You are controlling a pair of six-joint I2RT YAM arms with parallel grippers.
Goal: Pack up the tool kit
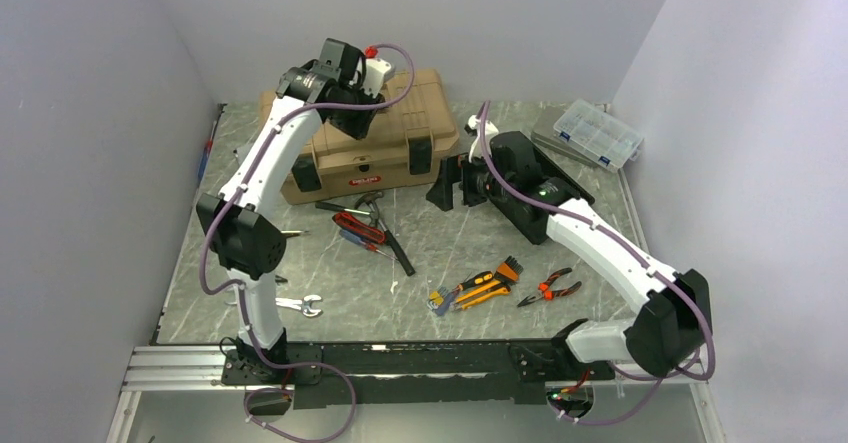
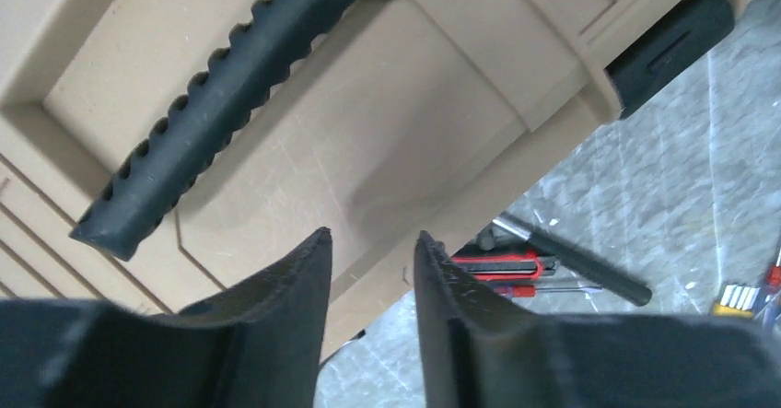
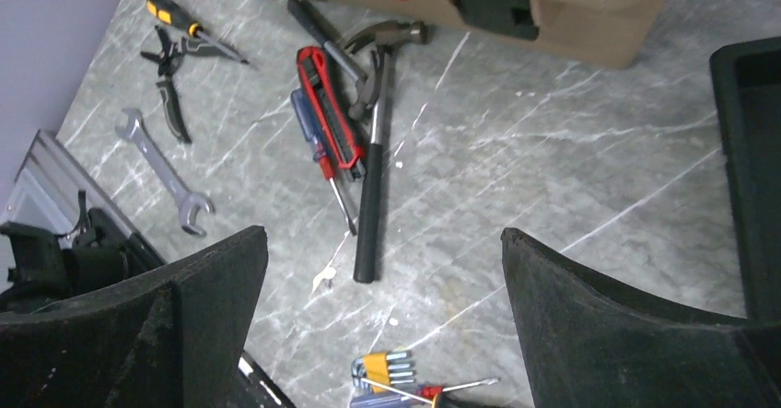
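The tan tool kit [image 1: 400, 133] stands closed at the back left, its red label [image 1: 366, 178] facing front. My left gripper [image 1: 362, 75] hovers over the lid [image 2: 396, 132], just beside the black handle [image 2: 221, 95]. Its jaws [image 2: 370, 235] stand a little apart with nothing between them. My right gripper [image 1: 445, 185] hangs wide open and empty [image 3: 384, 233] over the table right of the box. The black insert tray [image 1: 515, 153] lies on the table under the right arm, its edge [image 3: 746, 150] showing. A hammer [image 1: 385, 225] and a red knife [image 1: 358, 228] lie in front of the box.
A wrench [image 1: 300, 305] lies near the left arm's base. Orange-handled tools [image 1: 480, 288] and red pliers [image 1: 548, 287] lie at front centre. Hex keys [image 3: 387, 368] sit below the right gripper. A clear organiser case [image 1: 598, 133] rests at the back right. Walls close in on three sides.
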